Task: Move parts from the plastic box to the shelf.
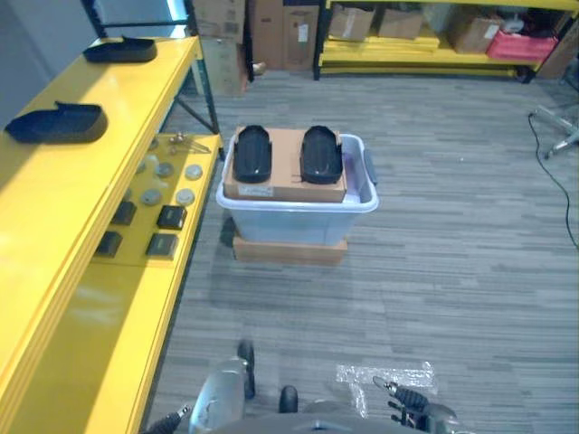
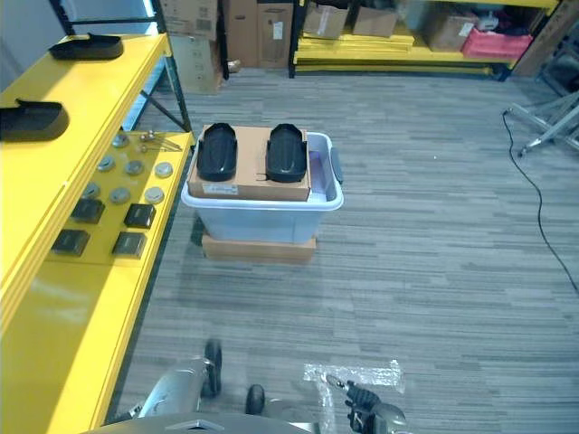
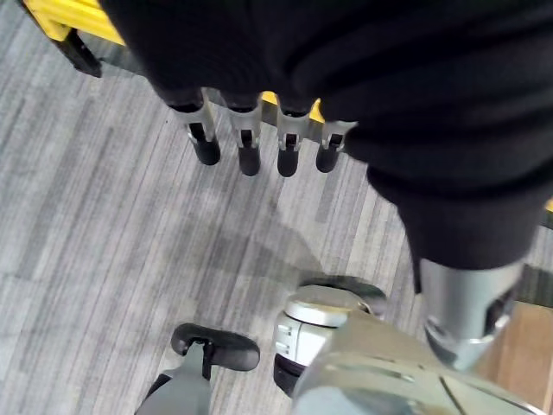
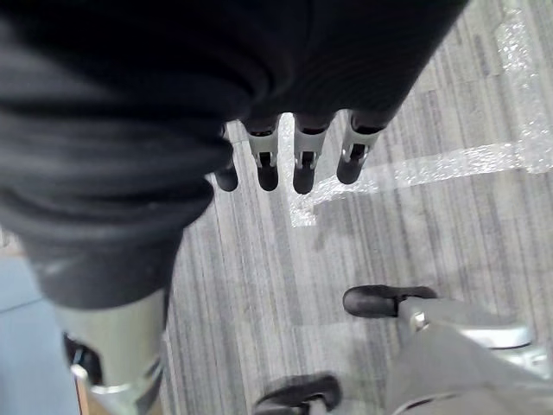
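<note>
plastic box [image 1: 298,212]: translucent, on the floor beside the shelf, on a flat cardboard base | parts [image 1: 251,152], [image 1: 321,154]: two black oval pieces, side by side on a cardboard sheet over the box | shelf [image 1: 54,208]: yellow, two more black parts [image 1: 57,122], [image 1: 120,50] lying on top

Grey plank floor [image 1: 452,235], yellow racking [image 1: 425,50] with cardboard boxes [image 1: 280,32]

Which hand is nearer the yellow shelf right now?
Left. The left hand hangs low beside the yellow shelf; the right hand is farther off, over taped floor, on the far side from it.
</note>
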You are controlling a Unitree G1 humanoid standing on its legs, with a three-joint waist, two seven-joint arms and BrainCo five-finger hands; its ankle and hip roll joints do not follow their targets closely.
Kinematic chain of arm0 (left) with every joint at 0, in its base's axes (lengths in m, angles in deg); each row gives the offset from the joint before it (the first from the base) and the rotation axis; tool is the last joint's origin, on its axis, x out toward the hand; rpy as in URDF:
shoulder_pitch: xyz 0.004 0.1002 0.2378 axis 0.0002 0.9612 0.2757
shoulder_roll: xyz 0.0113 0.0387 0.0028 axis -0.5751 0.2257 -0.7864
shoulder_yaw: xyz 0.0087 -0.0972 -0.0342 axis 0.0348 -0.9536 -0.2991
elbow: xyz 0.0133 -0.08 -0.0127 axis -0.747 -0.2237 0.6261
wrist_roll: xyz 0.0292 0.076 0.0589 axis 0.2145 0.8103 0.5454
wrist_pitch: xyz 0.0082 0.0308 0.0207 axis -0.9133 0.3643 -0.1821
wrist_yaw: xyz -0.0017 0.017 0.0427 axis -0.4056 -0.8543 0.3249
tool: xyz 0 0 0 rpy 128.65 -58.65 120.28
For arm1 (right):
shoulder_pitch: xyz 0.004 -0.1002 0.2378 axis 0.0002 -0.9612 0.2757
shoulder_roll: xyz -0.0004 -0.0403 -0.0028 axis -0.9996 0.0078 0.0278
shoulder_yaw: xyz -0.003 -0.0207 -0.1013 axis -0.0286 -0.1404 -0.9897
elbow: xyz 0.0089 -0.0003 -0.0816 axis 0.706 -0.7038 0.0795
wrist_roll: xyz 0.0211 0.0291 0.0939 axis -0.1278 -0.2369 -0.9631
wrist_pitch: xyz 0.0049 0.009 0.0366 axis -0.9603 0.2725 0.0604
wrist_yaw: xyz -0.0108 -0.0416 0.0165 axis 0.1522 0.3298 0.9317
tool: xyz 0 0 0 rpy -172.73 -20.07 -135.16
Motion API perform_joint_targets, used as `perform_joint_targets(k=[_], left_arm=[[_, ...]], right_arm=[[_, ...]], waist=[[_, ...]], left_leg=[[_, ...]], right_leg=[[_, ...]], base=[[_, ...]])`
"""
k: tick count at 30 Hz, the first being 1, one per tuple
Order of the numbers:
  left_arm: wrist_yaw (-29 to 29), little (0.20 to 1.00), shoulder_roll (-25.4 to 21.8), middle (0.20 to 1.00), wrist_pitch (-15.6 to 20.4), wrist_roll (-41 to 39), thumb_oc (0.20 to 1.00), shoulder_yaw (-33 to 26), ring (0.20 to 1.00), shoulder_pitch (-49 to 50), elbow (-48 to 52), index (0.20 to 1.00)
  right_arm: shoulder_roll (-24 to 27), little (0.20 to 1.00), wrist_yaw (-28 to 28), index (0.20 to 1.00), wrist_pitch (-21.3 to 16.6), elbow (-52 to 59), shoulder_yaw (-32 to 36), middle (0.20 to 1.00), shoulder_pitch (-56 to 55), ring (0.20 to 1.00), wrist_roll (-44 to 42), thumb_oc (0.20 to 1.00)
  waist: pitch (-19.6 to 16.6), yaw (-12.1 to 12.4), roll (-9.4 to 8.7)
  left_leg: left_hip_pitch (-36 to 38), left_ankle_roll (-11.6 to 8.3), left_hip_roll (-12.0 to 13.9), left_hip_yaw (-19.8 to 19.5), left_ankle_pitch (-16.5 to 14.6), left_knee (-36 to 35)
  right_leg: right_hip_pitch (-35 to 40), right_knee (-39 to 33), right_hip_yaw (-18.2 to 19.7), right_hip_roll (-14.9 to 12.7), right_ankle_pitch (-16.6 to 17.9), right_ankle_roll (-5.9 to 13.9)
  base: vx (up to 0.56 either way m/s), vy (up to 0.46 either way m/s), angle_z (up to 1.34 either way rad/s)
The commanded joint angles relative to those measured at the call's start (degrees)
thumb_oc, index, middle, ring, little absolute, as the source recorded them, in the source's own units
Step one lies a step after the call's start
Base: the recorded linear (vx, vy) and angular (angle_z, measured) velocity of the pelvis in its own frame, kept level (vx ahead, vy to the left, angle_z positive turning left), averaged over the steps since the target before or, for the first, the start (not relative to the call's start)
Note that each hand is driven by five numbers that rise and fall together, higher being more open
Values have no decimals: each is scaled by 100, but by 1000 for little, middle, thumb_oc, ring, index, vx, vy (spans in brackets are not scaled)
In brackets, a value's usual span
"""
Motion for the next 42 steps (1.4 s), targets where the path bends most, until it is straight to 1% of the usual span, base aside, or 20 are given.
perform_joint_targets(k=[1, 4, 5, 6, 8, 10, 11, 13, 14, 15, 19, 22, 28, 30, 31, 32, 33, 35, 36, 42], left_arm=[[-34, 1000, -211, 1000, 289, 324, 1000, 101, 1000, -132, 88, 1000], [-38, 1000, -262, 1000, 289, 327, 1000, 116, 1000, -148, 116, 1000], [-15, 1000, -359, 1000, 301, 261, 1000, 144, 1000, -218, 137, 1000], [35, 1000, -410, 1000, 377, 139, 1000, 223, 1000, -293, 99, 1000], [30, 1000, -434, 1000, 415, 86, 1000, 262, 1000, -350, 88, 1000], [31, 1000, -505, 1000, 471, -156, 1000, 299, 1000, -456, 121, 1000], [61, 1000, -556, 1000, 422, -244, 1000, 265, 1000, -507, 194, 1000], [98, 1000, -628, 1000, 347, -358, 1000, 210, 1000, -614, 305, 1000], [96, 1000, -635, 1000, 336, -364, 1000, 211, 1000, -633, 317, 1000], [39, 1000, -654, 1000, 269, -437, 1000, 229, 1000, -694, 399, 1000], [50, 1000, -532, 1000, 266, -207, 1000, 253, 1000, -690, 441, 1000], [29, 1000, -462, 1000, 184, -87, 1000, 262, 1000, -620, 434, 1000], [-19, 1000, -366, 1000, 35, 256, 1000, 240, 1000, -362, 320, 1000], [30, 1000, -390, 1000, 100, 351, 1000, 199, 1000, -165, 303, 1000], [39, 1000, -400, 1000, 101, 334, 1000, 180, 1000, -134, 318, 1000], [63, 1000, -432, 1000, 96, 309, 1000, 138, 1000, -73, 365, 1000], [69, 1000, -451, 1000, 92, 301, 1000, 108, 1000, -26, 407, 1000], [126, 1000, -512, 1000, 92, 261, 1000, -9, 1000, 67, 473, 1000], [128, 1000, -513, 1000, 87, 255, 1000, -14, 1000, 70, 478, 1000], [203, 1000, -508, 1000, 55, 245, 1000, -105, 1000, 132, 527, 1000]], right_arm=[[144, 1000, 30, 1000, -106, 226, -220, 1000, -214, 1000, -49, 1000], [138, 1000, 97, 1000, -75, 217, -272, 1000, -126, 1000, -59, 1000], [119, 1000, 135, 1000, -7, 244, -328, 1000, -48, 1000, -40, 1000], [93, 1000, 115, 1000, 2, 246, -368, 1000, -7, 1000, 76, 1000], [51, 1000, 138, 1000, -60, 214, -391, 1000, 10, 1000, 185, 1000], [-58, 1000, 181, 1000, -121, 133, -486, 1000, 28, 1000, 314, 1000], [-88, 1000, 196, 1000, -129, 106, -519, 1000, 17, 1000, 263, 1000], [-110, 1000, 225, 1000, -84, 75, -553, 1000, -38, 1000, 319, 1000], [-110, 1000, 231, 1000, -84, 64, -554, 1000, -54, 1000, 339, 1000], [-95, 1000, 215, 1000, -42, 41, -558, 1000, -129, 1000, 424, 1000], [-92, 1000, 173, 1000, 111, -48, -396, 1000, -237, 1000, -45, 1000], [-62, 1000, 203, 1000, 116, 26, -312, 1000, -270, 1000, 7, 1000], [38, 1000, 411, 1000, -673, 474, -181, 1000, -349, 1000, -196, 1000], [283, 1000, 772, 1000, -1090, 1532, -57, 1000, -424, 1000, -111, 1000], [338, 1000, 792, 1000, -989, 1754, -27, 1000, -443, 1000, -201, 1000], [445, 1000, 993, 1000, -1108, 2275, 14, 1000, -489, 1000, -31, 1000], [540, 1000, 1078, 1000, -1049, 2677, 69, 1000, -523, 1000, 17, 1000], [888, 1000, 1036, 1000, -1029, 3726, 428, 1000, -601, 1000, 132, 1000], [909, 1000, 1036, 1000, -1069, 3789, 454, 1000, -608, 1000, 160, 1000], [1433, 1000, 868, 1000, -718, 5130, 1043, 1000, -611, 1000, 82, 1000]], waist=[[-44, 185, -136], [-135, 254, -110], [-143, 268, -33], [-102, 184, 127], [-67, 154, 157], [-13, 132, 188], [24, 96, 159], [61, -52, 103], [76, -90, 103], [67, -204, 108], [-80, -213, 8], [-122, -190, -72], [-97, -155, -152], [-61, -220, -200], [-53, -232, -210], [-41, -263, -226], [-34, -294, -235], [-33, -412, -252], [-32, -419, -251], [-59, -572, -276]], left_leg=[[288, 158, -131, -327, 523, 408], [353, 277, -182, -321, 366, 474], [672, 440, -199, -227, 183, 500], [1025, 593, -151, -340, 50, 439], [1167, 660, -154, -375, -29, 447], [1427, 651, -135, -484, -144, 460], [1562, 614, -149, -535, -200, 446], [1722, 604, -232, -700, -381, 494], [1744, 614, -245, -742, -425, 522], [1792, 640, -250, -891, -441, 471], [1798, 590, -232, -866, -406, 325], [1776, 556, -213, -843, -404, 297], [1798, 484, -144, -731, -396, 197], [1761, 475, -133, -578, -530, 402], [1751, 472, -126, -552, -537, 412], [1743, 468, -110, -499, -537, 406], [1753, 461, -90, -453, -527, 373], [1800, 423, -39, -328, -459, 193], [1808, 420, -35, -319, -451, 173], [1899, 372, 42, -165, -339, -90]], right_leg=[[-77, 412, 511, -363, -173, 761], [-22, 775, 471, -389, -494, 797], [-400, 2147, 15, -601, -298, 995], [-1087, 3341, -141, -702, -41, 1110], [-1396, 3600, -228, -815, -45, 1114], [-1525, 3018, -443, -1010, -44, 1070], [-1503, 2332, -506, -1079, 44, 1079], [-1545, 1359, -280, -1143, 315, 1130], [-1541, 1310, -195, -1129, 350, 1138], [-1518, 1181, 216, -1011, 409, 1116], [-1226, 666, 253, -914, 505, 1115], [-1151, 420, 230, -902, 593, 1106], [-1014, 87, 142, -926, 714, 1132], [-1027, 55, 138, -974, 725, 1141], [-1027, 45, 134, -978, 727, 1143], [-1035, 35, 124, -983, 733, 1151], [-1039, 29, 109, -982, 736, 1158], [-1066, 11, 78, -953, 726, 1177], [-1067, 12, 76, -950, 725, 1178], [-1072, 70, 46, -903, 644, 1189]], base=[[386, 133, -22], [293, 114, -70], [538, 299, -60], [448, 280, -27], [243, 94, -36], [313, -64, -19], [257, -138, 15], [263, -144, 36], [280, -142, 55], [214, -131, 70], [206, -134, 53], [106, -108, 2], [63, -75, 6], [33, -65, -23], [19, -59, -28], [8, -35, -13], [9, -28, -9], [6, -7, -2], [9, 3, -5], [20, 8, -7]])
